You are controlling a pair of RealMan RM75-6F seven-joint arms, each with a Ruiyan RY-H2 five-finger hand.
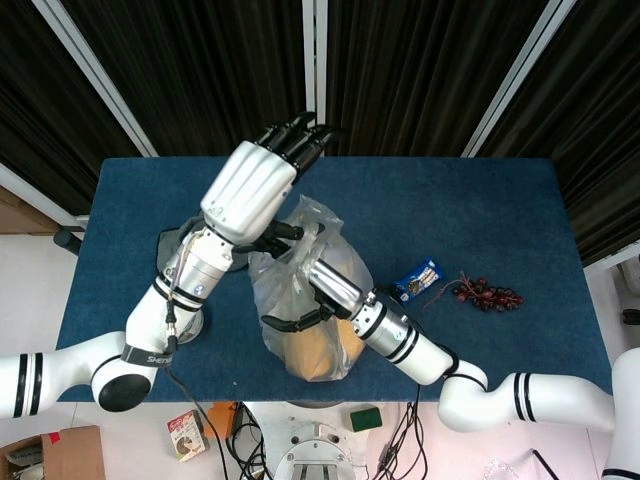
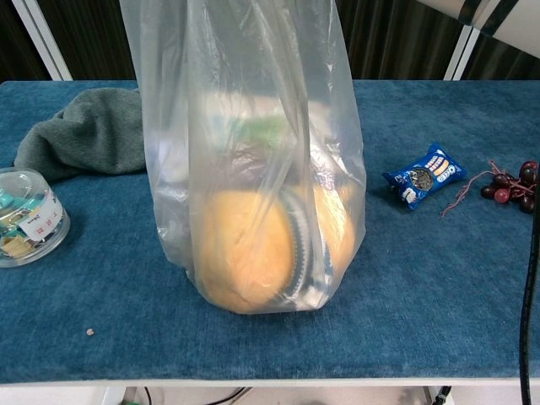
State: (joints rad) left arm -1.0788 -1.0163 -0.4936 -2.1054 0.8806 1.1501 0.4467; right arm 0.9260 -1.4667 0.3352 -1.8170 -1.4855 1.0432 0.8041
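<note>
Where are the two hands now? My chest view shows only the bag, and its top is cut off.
Observer: The left hand is above the far side of the bag. Its fingers are straight and point to the far table edge.
Operator: And the right hand?
Observer: The right hand comes in from the near right and lies at the bag's top. Its dark fingers curl against the plastic, but I cannot tell if they grip it.
</note>
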